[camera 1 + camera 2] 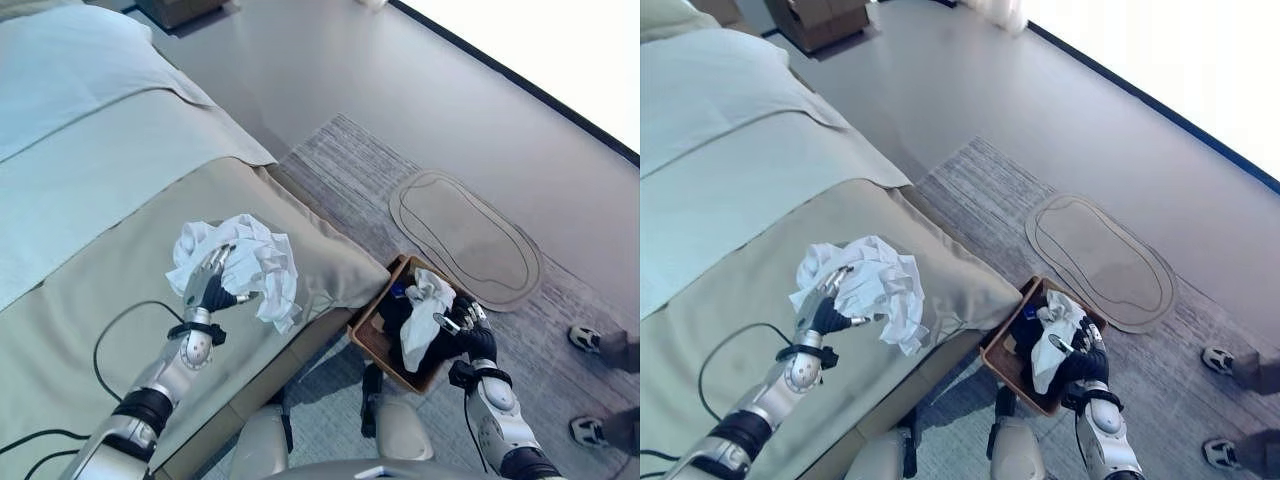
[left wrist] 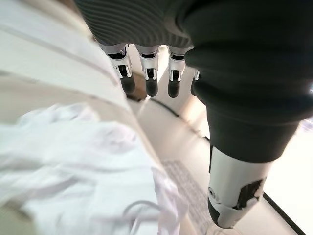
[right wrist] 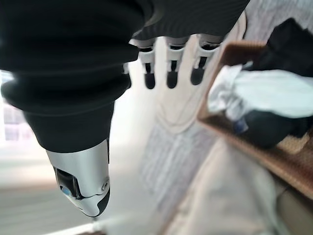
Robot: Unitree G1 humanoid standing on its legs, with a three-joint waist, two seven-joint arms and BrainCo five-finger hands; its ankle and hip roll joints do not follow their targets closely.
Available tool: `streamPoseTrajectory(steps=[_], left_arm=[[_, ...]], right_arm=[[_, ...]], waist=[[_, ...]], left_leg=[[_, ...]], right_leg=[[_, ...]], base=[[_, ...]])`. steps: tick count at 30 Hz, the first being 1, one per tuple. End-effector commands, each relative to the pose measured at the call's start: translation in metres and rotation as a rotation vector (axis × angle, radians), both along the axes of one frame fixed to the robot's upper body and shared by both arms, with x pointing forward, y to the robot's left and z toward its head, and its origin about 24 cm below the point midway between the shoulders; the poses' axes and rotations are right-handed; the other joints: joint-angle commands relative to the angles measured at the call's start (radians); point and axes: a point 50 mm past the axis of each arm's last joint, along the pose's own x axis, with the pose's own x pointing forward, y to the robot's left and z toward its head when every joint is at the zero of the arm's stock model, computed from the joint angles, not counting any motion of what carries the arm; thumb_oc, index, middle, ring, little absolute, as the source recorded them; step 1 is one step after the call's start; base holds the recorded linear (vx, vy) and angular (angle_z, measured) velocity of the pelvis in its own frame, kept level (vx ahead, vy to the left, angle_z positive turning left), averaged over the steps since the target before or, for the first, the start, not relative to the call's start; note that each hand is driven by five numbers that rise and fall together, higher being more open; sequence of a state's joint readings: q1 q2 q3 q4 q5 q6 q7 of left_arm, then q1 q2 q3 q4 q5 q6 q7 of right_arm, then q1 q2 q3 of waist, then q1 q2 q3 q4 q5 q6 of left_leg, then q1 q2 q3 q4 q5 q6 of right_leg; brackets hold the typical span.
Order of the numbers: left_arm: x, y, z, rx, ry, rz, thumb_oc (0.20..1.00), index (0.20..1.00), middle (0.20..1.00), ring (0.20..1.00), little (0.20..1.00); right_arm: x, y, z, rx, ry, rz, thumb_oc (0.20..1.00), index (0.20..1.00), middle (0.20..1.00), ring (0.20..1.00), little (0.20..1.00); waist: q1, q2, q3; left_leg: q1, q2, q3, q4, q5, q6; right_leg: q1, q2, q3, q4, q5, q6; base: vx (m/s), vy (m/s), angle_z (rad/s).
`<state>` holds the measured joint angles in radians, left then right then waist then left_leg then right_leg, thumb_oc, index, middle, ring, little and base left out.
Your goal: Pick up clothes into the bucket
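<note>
Left wrist view, fingers: left hand [image 2: 161, 73] has its fingers pretty much straight, tips clear of the cloth, nothing pinched as far as I can tell.
Right fingers: right hand [image 3: 171, 68] looks the same deal, straight and loose, holding nothing.
White garment: crumpled white clothes [image 1: 250, 262] sit on the bed [image 1: 90, 270] near its foot-end edge, just beside or against the left hand [image 1: 208, 285]. Can't tell if they actually touch.
Bucket: brown basket [image 1: 372, 340] on the floor right by the bed's corner, rectangular, looks woven or stiff-sided.
Already in: dark clothes [image 1: 395, 312] plus a white piece [image 1: 425, 310] draped on top, right hand [image 1: 462, 322] hovering over the rim.
Progress: I'd say partway; the bed bundle is what's left.
Textures: soft wrinkly cotton-ish cloth, smooth beige bedcover, ribbed grey rug [image 1: 370, 180].
</note>
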<state>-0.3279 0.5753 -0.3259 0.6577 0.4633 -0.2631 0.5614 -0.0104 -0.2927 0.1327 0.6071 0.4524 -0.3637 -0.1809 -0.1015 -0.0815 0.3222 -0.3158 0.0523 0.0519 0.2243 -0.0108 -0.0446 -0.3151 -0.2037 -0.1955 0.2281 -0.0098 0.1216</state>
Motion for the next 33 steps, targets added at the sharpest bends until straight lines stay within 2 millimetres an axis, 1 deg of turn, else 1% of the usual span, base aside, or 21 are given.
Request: streamPoseTrajectory(steps=[1, 2, 3, 5, 6, 7, 9, 11, 16, 22, 23, 24, 25, 26, 27, 28, 29, 30, 31, 32, 33], left_arm=[[0.012, 0.011, 0.037, 0.042, -0.19, 0.061, 1.0, 1.0, 1.0, 1.0, 1.0], [0.012, 0.011, 0.037, 0.042, -0.191, 0.061, 1.0, 1.0, 1.0, 1.0, 1.0], [0.014, 0.011, 0.048, 0.051, -0.241, 0.065, 1.0, 1.0, 1.0, 1.0, 1.0], [0.015, 0.01, 0.051, 0.059, -0.254, 0.061, 1.0, 1.0, 1.0, 1.0, 1.0], [0.018, 0.013, 0.063, 0.119, -0.302, 0.066, 1.0, 1.0, 1.0, 1.0, 1.0], [0.018, 0.013, 0.063, 0.119, -0.302, 0.066, 1.0, 1.0, 1.0, 1.0, 1.0], [0.021, 0.017, 0.073, 0.139, -0.333, 0.087, 1.0, 1.0, 1.0, 1.0, 1.0], [0.023, 0.026, 0.08, 0.155, -0.358, 0.131, 1.0, 1.0, 1.0, 1.0, 1.0], [0.028, 0.036, 0.092, 0.149, -0.406, 0.208, 1.0, 1.0, 1.0, 1.0, 1.0], [0.041, 0.053, 0.123, 0.209, -0.462, 0.297, 1.0, 1.0, 1.0, 1.0, 1.0], [0.041, 0.053, 0.123, 0.209, -0.462, 0.297, 1.0, 1.0, 1.0, 1.0, 1.0], [0.043, 0.054, 0.13, 0.215, -0.491, 0.311, 1.0, 1.0, 1.0, 1.0, 1.0], [0.043, 0.054, 0.131, 0.215, -0.493, 0.311, 1.0, 1.0, 1.0, 1.0, 1.0], [0.042, 0.053, 0.135, 0.234, -0.518, 0.312, 1.0, 1.0, 1.0, 1.0, 1.0], [0.042, 0.053, 0.134, 0.234, -0.518, 0.312, 1.0, 1.0, 1.0, 1.0, 1.0], [0.042, 0.05, 0.137, 0.242, -0.545, 0.298, 1.0, 1.0, 1.0, 1.0, 1.0], [0.042, 0.048, 0.138, 0.269, -0.564, 0.287, 1.0, 1.0, 1.0, 1.0, 1.0], [0.041, 0.047, 0.138, 0.288, -0.569, 0.283, 1.0, 1.0, 1.0, 1.0, 1.0], [0.042, 0.047, 0.139, 0.288, -0.571, 0.282, 1.0, 1.0, 1.0, 1.0, 1.0], [0.043, 0.048, 0.134, 0.296, -0.54, 0.279, 1.0, 1.0, 1.0, 1.0, 1.0], [0.043, 0.048, 0.135, 0.297, -0.543, 0.279, 1.0, 1.0, 1.0, 1.0, 1.0]], right_arm=[[0.007, -0.007, 0.024, -0.03, -0.121, 0.011, 1.0, 1.0, 1.0, 1.0, 1.0], [0.007, -0.007, 0.024, -0.03, -0.121, 0.011, 1.0, 1.0, 1.0, 1.0, 1.0], [0.007, -0.01, 0.029, -0.043, -0.141, 0.017, 1.0, 1.0, 1.0, 1.0, 1.0], [0.006, -0.011, 0.029, -0.049, -0.142, 0.013, 1.0, 1.0, 1.0, 1.0, 1.0], [0.007, -0.012, 0.034, -0.059, -0.163, 0.025, 1.0, 1.0, 1.0, 1.0, 1.0], [0.007, -0.012, 0.034, -0.059, -0.163, 0.025, 1.0, 1.0, 1.0, 1.0, 1.0], [0.008, -0.012, 0.037, -0.065, -0.174, 0.036, 1.0, 1.0, 1.0, 1.0, 1.0], [0.008, -0.01, 0.039, -0.065, -0.185, 0.051, 1.0, 1.0, 1.0, 1.0, 1.0], [0.004, -0.011, 0.043, -0.076, -0.207, 0.064, 1.0, 1.0, 1.0, 1.0, 1.0], [0.006, -0.011, 0.05, -0.089, -0.235, 0.085, 1.0, 1.0, 1.0, 1.0, 1.0], [0.006, -0.011, 0.05, -0.089, -0.235, 0.085, 1.0, 1.0, 1.0, 1.0, 1.0], [0.006, -0.011, 0.051, -0.093, -0.237, 0.091, 1.0, 1.0, 1.0, 1.0, 1.0], [0.006, -0.011, 0.051, -0.092, -0.239, 0.091, 1.0, 1.0, 1.0, 1.0, 1.0], [0.006, -0.01, 0.051, -0.092, -0.239, 0.086, 1.0, 1.0, 1.0, 1.0, 1.0], [0.006, -0.01, 0.051, -0.092, -0.238, 0.086, 1.0, 1.0, 1.0, 1.0, 1.0], [0.006, -0.01, 0.051, -0.086, -0.244, 0.082, 1.0, 1.0, 1.0, 1.0, 1.0], [0.006, -0.01, 0.052, -0.081, -0.252, 0.084, 1.0, 1.0, 1.0, 1.0, 1.0], [0.006, -0.01, 0.052, -0.078, -0.251, 0.086, 1.0, 1.0, 1.0, 1.0, 1.0], [0.006, -0.01, 0.052, -0.077, -0.253, 0.085, 1.0, 1.0, 1.0, 1.0, 1.0], [0.007, -0.01, 0.053, -0.076, -0.255, 0.089, 1.0, 1.0, 1.0, 1.0, 1.0], [0.007, -0.01, 0.053, -0.075, -0.258, 0.088, 1.0, 1.0, 1.0, 1.0, 1.0]], waist=[[-0.014, -0.036, 0.089], [-0.014, -0.035, 0.087], [-0.015, -0.037, 0.108], [-0.016, -0.033, 0.111], [-0.02, -0.032, 0.124], [-0.02, -0.032, 0.122], [-0.024, -0.029, 0.125], [-0.03, -0.026, 0.126], [-0.046, -0.022, 0.13], [-0.07, -0.019, 0.128], [-0.07, -0.018, 0.128], [-0.072, -0.014, 0.126], [-0.073, -0.016, 0.129], [-0.072, -0.012, 0.127], [-0.072, -0.012, 0.126], [-0.075, -0.013, 0.13], [-0.074, -0.009, 0.124], [-0.075, -0.009, 0.121], [-0.077, -0.011, 0.123], [-0.078, -0.009, 0.116], [-0.08, -0.012, 0.119]], left_leg=[[-0.113, 0.024, -0.015, 0.152, -0.046, 0.015], [-0.118, 0.024, -0.015, 0.156, -0.047, 0.016], [-0.166, 0.025, -0.018, 0.189, -0.052, 0.015], [-0.187, 0.026, -0.02, 0.207, -0.061, 0.015], [-0.232, 0.026, -0.028, 0.228, -0.064, 0.013], [-0.235, 0.026, -0.028, 0.23, -0.065, 0.013], [-0.29, 0.025, -0.031, 0.255, -0.066, 0.013], [-0.334, 0.027, -0.033, 0.286, -0.072, 0.014], [-0.391, 0.033, -0.026, 0.317, -0.078, 0.016], [-0.466, 0.039, -0.022, 0.346, -0.08, 0.017], [-0.467, 0.039, -0.022, 0.347, -0.08, 0.017], [-0.472, 0.043, -0.025, 0.372, -0.118, 0.012], [-0.485, 0.04, -0.02, 0.366, -0.088, 0.018], [-0.479, 0.044, -0.022, 0.375, -0.121, 0.013], [-0.48, 0.044, -0.022, 0.375, -0.121, 0.013], [-0.495, 0.04, -0.016, 0.369, -0.091, 0.02], [-0.488, 0.043, -0.022, 0.372, -0.121, 0.013], [-0.491, 0.043, -0.021, 0.372, -0.121, 0.013], [-0.503, 0.04, -0.016, 0.366, -0.091, 0.02], [-0.498, 0.043, -0.021, 0.374, -0.122, 0.013], [-0.51, 0.04, -0.016, 0.368, -0.092, 0.02]], right_leg=[[-0.042, -0.064, 0.049, 0.07, 0.029, 0.049], [-0.046, -0.064, 0.049, 0.072, 0.028, 0.049], [-0.087, -0.066, 0.048, 0.104, 0.019, 0.045], [-0.106, -0.065, 0.049, 0.12, 0.011, 0.044], [-0.15, -0.065, 0.052, 0.145, 0.005, 0.039], [-0.154, -0.065, 0.052, 0.146, 0.005, 0.039], [-0.208, -0.06, 0.06, 0.17, 0.002, 0.036], [-0.257, -0.057, 0.072, 0.194, 0.0, 0.033], [-0.323, -0.055, 0.088, 0.226, -0.001, 0.03], [-0.405, -0.048, 0.107, 0.246, 0.006, 0.033], [-0.406, -0.048, 0.107, 0.246, 0.005, 0.033], [-0.414, -0.044, 0.115, 0.27, -0.021, 0.042], [-0.424, -0.048, 0.111, 0.259, 0.005, 0.034], [-0.425, -0.046, 0.113, 0.274, -0.02, 0.044], [-0.425, -0.046, 0.114, 0.274, -0.02, 0.044], [-0.438, -0.05, 0.112, 0.263, 0.007, 0.037], [-0.436, -0.048, 0.117, 0.273, -0.02, 0.046], [-0.439, -0.048, 0.116, 0.274, -0.019, 0.046], [-0.449, -0.052, 0.113, 0.264, 0.007, 0.038], [-0.445, -0.048, 0.117, 0.274, -0.019, 0.047], [-0.455, -0.052, 0.113, 0.264, 0.007, 0.039]], base=[[-0.06, 0.006, -0.05], [-0.1, 0.002, -0.07], [-0.08, 0.002, -0.06], [-0.07, 0.002, 0.0], [-0.06, 0.002, 0.03], [-0.1, 0.002, 0.0], [-0.08, 0.005, 0.0], [-0.07, 0.01, -0.01], [-0.05, 0.014, -0.07], [-0.05, 0.02, -0.06], [0.05, 0.019, -0.11], [-0.01, 0.014, -0.06], [0.06, 0.022, -0.01], [0.0, 0.0, 0.0], [0.0, 0.0, 0.0], [0.0, 0.0, 0.0], [-0.01, 0.014, -0.06], [0.0, 0.003, -0.09], [-0.01, 0.007, -0.07], [-0.09, 0.012, -0.04], [0.07, 0.005, -0.02]])
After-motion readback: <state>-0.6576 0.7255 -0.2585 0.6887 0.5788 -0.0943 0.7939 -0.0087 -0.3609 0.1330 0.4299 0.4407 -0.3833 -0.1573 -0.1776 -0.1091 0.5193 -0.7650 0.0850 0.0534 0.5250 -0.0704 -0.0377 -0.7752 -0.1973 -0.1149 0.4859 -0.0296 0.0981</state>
